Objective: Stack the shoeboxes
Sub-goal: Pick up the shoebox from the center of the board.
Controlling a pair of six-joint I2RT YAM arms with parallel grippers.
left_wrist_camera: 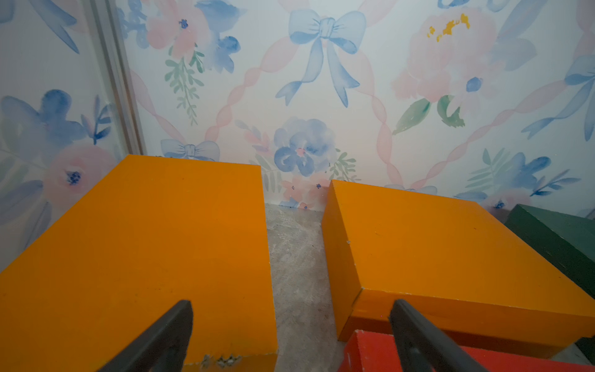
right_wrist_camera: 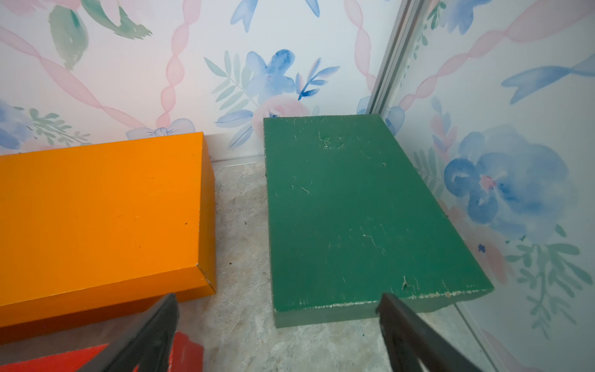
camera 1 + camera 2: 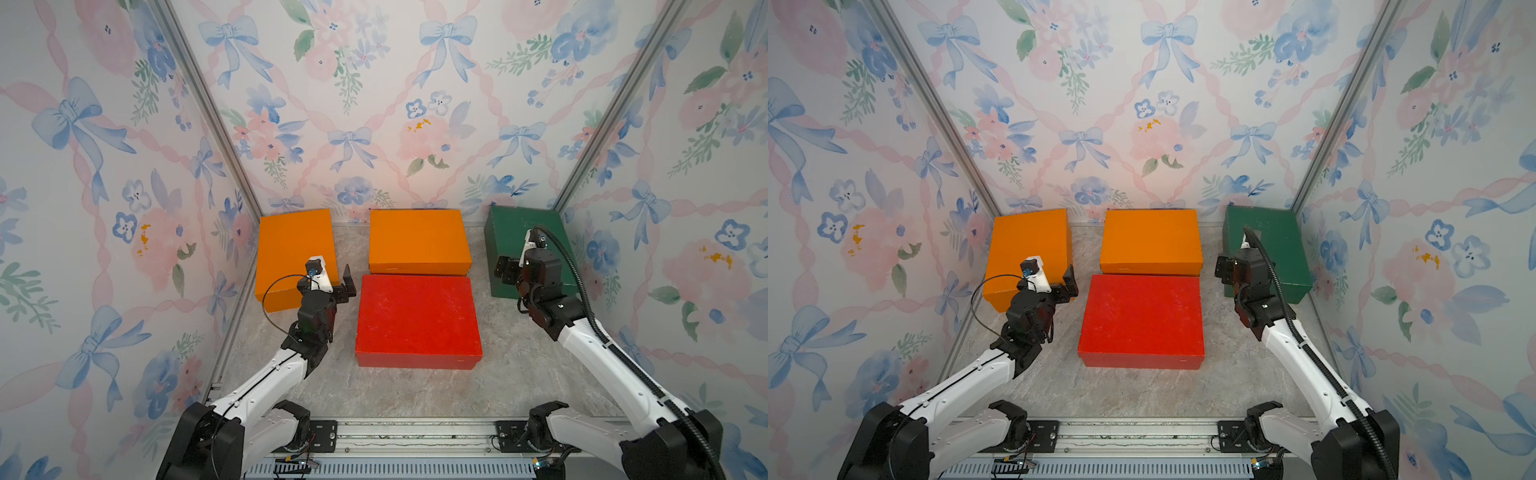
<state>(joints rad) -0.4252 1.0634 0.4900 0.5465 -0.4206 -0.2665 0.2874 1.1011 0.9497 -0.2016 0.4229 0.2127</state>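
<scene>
Four shoeboxes lie flat and separate on the grey floor in both top views. An orange one (image 3: pixel 291 245) (image 3: pixel 1025 245) sits at the back left, a second orange one (image 3: pixel 419 241) (image 3: pixel 1150 241) at the back middle. The red one (image 3: pixel 417 320) (image 3: pixel 1142 320) lies in front of it, and the green one (image 3: pixel 509 228) (image 3: pixel 1293 253) is at the back right. My left gripper (image 3: pixel 336 286) (image 1: pixel 291 309) hangs open over the left orange box's near right corner. My right gripper (image 3: pixel 517 268) (image 2: pixel 277 302) hangs open above the green box's near left corner, holding nothing.
Floral wallpapered walls close in on the left, back and right, with aluminium posts (image 3: pixel 208 108) in the back corners. The outer boxes stand close to the side walls. A metal rail (image 3: pixel 415 436) carrying both arm bases runs along the front edge. Bare floor (image 3: pixel 415 390) lies before the red box.
</scene>
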